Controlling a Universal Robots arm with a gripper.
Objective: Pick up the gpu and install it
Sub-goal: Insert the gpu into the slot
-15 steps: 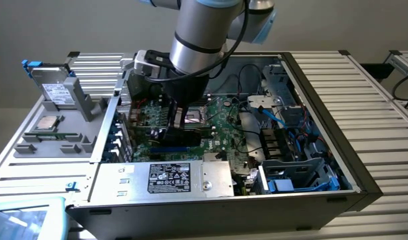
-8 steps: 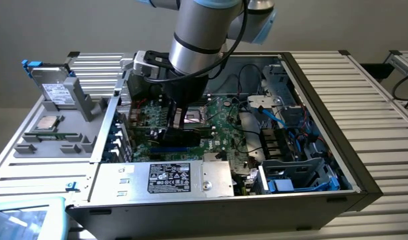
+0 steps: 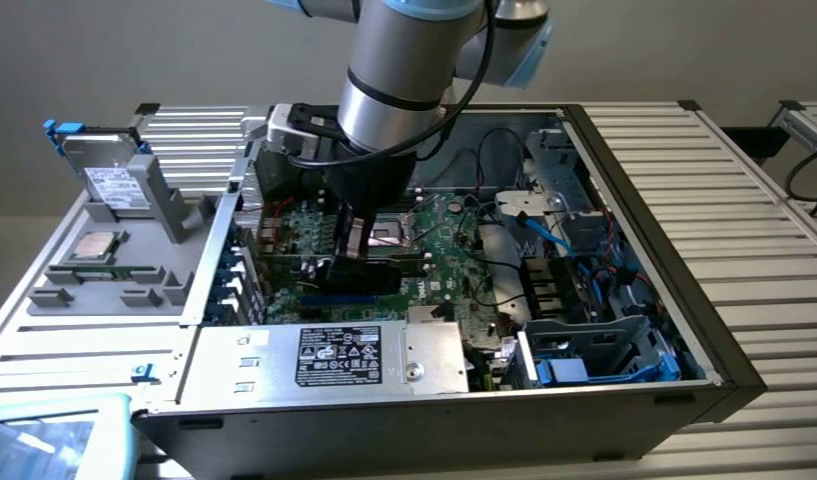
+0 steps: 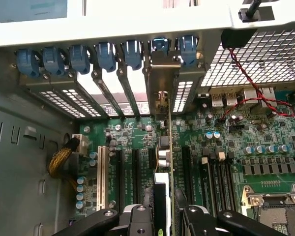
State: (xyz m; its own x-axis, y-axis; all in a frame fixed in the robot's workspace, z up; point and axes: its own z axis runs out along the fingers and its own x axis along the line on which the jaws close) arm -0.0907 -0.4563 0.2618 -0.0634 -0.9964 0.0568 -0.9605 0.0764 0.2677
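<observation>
You've got the gripper (image 4: pixel 169 219) clamped on the gpu (image 4: pixel 169 142), card on edge between the fingers over the motherboard (image 4: pixel 236 142), its long axis running away toward the rear slot covers (image 4: pixel 99 88) on the exterior view's left.

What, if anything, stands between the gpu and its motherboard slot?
Nothing visible. The gripper holds the gpu on edge right at a slot of the motherboard; the neighbouring slots are bare. Whether it is seated I cannot tell.
</observation>
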